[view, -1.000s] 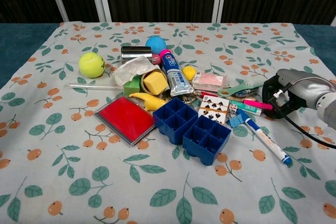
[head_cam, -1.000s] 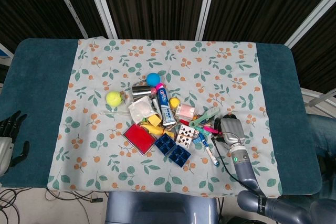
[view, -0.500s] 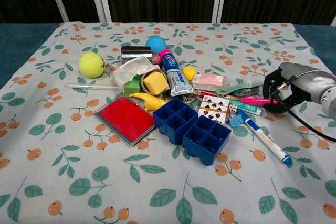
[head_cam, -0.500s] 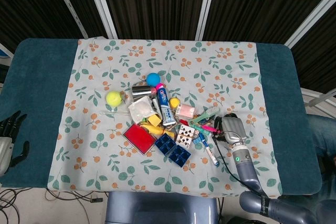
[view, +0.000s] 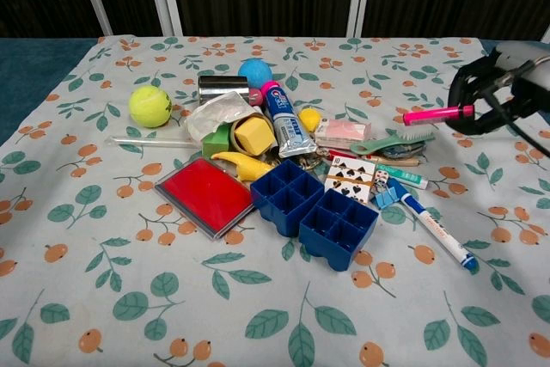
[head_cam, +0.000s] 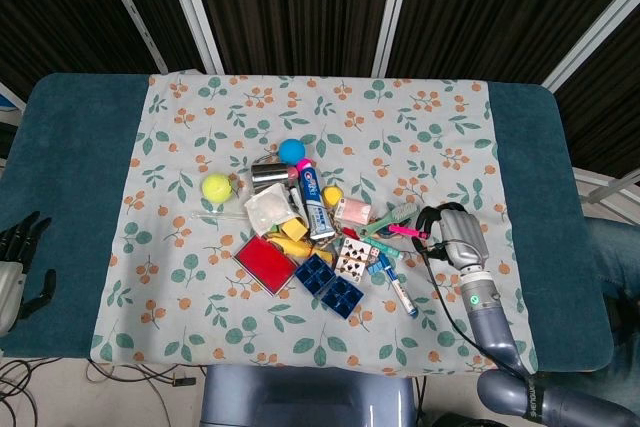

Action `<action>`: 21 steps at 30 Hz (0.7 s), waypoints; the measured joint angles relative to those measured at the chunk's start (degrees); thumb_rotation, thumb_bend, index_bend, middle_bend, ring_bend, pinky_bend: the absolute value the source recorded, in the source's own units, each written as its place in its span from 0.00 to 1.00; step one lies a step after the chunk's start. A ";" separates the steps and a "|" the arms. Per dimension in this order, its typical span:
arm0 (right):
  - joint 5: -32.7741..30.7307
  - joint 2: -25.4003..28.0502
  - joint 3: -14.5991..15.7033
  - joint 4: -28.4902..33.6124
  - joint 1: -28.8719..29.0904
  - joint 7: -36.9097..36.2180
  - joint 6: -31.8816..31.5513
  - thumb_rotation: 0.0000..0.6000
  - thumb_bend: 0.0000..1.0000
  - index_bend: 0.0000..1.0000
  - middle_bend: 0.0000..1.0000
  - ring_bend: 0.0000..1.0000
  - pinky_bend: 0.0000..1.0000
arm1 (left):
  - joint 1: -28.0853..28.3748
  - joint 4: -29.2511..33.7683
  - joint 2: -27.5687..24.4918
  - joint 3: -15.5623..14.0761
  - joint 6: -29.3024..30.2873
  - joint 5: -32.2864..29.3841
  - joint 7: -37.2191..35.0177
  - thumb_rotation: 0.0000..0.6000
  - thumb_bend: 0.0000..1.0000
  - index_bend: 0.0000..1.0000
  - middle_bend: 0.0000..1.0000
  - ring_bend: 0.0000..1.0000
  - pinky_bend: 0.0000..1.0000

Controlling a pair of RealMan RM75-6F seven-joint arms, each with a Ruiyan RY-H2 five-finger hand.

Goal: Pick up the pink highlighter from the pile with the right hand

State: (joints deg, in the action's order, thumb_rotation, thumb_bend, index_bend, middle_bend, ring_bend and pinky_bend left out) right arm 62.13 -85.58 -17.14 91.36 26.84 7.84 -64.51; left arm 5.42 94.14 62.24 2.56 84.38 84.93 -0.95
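Note:
My right hand (view: 501, 92) (head_cam: 452, 232) holds the pink highlighter (view: 437, 114) (head_cam: 406, 231) by one end, lifted above the table at the right of the pile. The pen lies level, its free end pointing left toward the pile (view: 292, 161). My left hand (head_cam: 15, 267) rests at the table's left edge, fingers apart, holding nothing; the chest view does not show it.
The pile holds a green comb (view: 392, 142), a blue marker (view: 432, 223), playing cards (view: 352, 174), blue trays (view: 314, 211), a red box (view: 206, 195), toothpaste (view: 284, 122), a tennis ball (view: 150, 106) and a blue ball (view: 254, 72). A floral cloth (view: 103, 281) covers the table.
My right hand has risen straight up, lifting the pink highlighter off the pile. The left hand has not moved.

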 measured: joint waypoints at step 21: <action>3.98 16.48 -4.98 13.38 -5.81 -30.94 2.09 1.00 0.50 0.68 0.65 0.38 0.22 | -0.11 0.24 0.16 -0.10 0.19 0.20 0.43 1.00 0.52 0.00 0.00 0.05 0.11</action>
State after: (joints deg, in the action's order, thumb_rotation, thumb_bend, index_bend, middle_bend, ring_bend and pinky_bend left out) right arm 66.11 -69.10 -22.12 104.73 21.03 -23.10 -62.42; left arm 5.31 94.38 62.39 2.46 84.57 85.13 -0.52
